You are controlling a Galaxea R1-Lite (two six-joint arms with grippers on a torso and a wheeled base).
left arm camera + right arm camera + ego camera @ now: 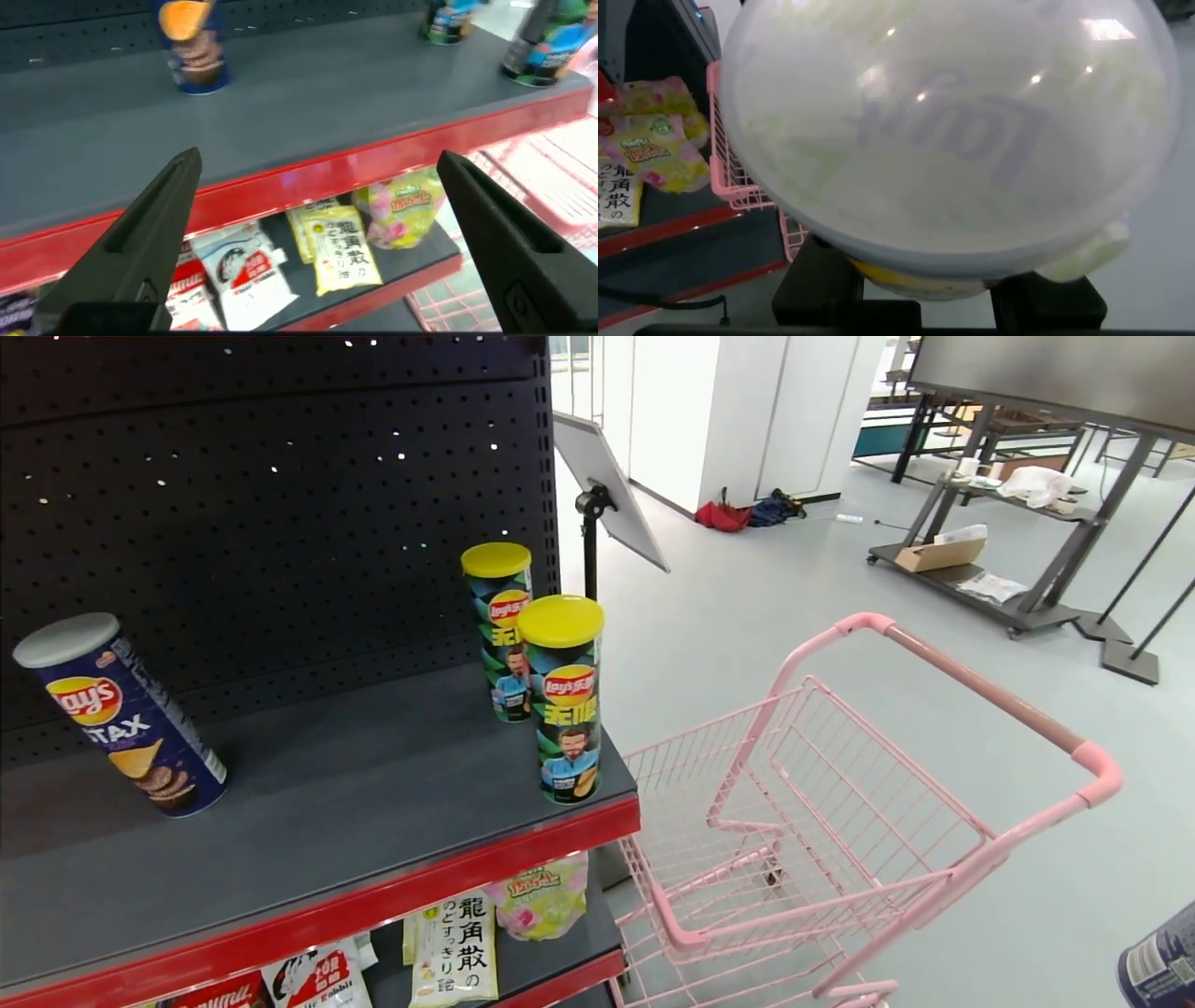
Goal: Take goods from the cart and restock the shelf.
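On the dark shelf board (pixel 355 821) a blue chip can (pixel 121 714) with a grey lid stands at the left, and two yellow-lidded cans (pixel 563 695) (pixel 499 625) stand upright near the right end. The pink wire cart (pixel 840 803) stands to the right of the shelf. My right gripper (pixel 929 294) is shut on a chip can whose clear plastic lid (pixel 952 131) faces the wrist camera; its blue body (pixel 1158 957) shows at the lower right corner of the head view. My left gripper (pixel 318 243) is open in front of the shelf's red edge (pixel 308 177).
Snack packets (pixel 336 243) (pixel 448 947) lie on the lower shelf under the red edge. A tilted board on a stand (pixel 607 490) rises behind the shelf's right end. A low black rack (pixel 990 569) stands far right across open grey floor.
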